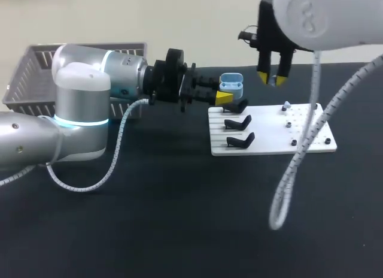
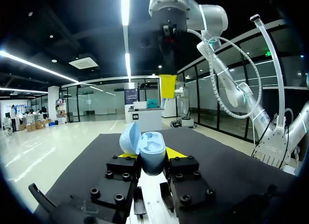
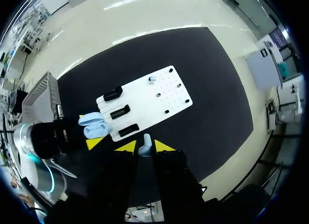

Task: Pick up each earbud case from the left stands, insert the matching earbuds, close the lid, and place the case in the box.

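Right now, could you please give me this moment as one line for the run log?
left gripper: shut on open earbud case | right gripper: shut on earbud, not yet in case | stands: empty

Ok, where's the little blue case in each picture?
Head view: blue case in the left gripper, beside the white board.
Left wrist view: the case between its own gripper's yellow tips.
Right wrist view: the case beside the board, to the left of the held earbud.
Landmark: the left gripper's yellow tips.

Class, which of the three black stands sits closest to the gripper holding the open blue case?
The far-end stand, right beside the yellow tip of the left gripper; the other two sit farther from it.
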